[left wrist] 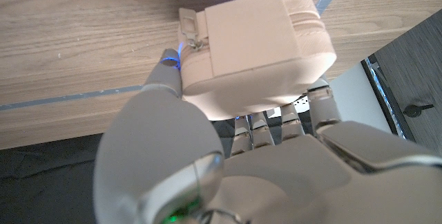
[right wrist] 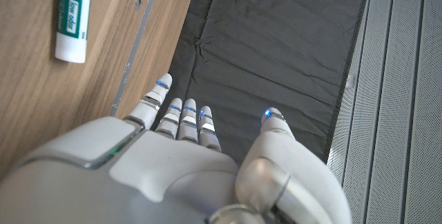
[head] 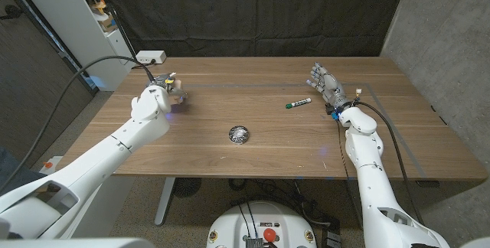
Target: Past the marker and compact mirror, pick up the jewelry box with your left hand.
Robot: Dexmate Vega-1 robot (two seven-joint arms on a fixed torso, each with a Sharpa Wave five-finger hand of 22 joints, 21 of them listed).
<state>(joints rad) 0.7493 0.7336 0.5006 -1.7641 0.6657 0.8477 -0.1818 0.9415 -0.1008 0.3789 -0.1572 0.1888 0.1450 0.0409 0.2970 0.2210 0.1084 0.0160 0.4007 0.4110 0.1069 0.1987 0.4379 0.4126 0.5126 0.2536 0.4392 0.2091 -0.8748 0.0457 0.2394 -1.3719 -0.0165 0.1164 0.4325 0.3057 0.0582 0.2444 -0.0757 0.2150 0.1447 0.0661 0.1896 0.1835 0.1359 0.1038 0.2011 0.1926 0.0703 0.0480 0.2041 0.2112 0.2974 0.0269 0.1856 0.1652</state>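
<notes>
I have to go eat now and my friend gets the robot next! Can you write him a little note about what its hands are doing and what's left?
Left hand: grips the pale jewelry box between thumb and fingers, at the table's far left. The box is off the wood.
Right hand: holds nothing, fingers apart, at the far right.
Marker: lies on the table near the right hand.
Compact mirror: on the table, mid-front.
Done: reach and grasp.
Left: keep the box steady.
</notes>
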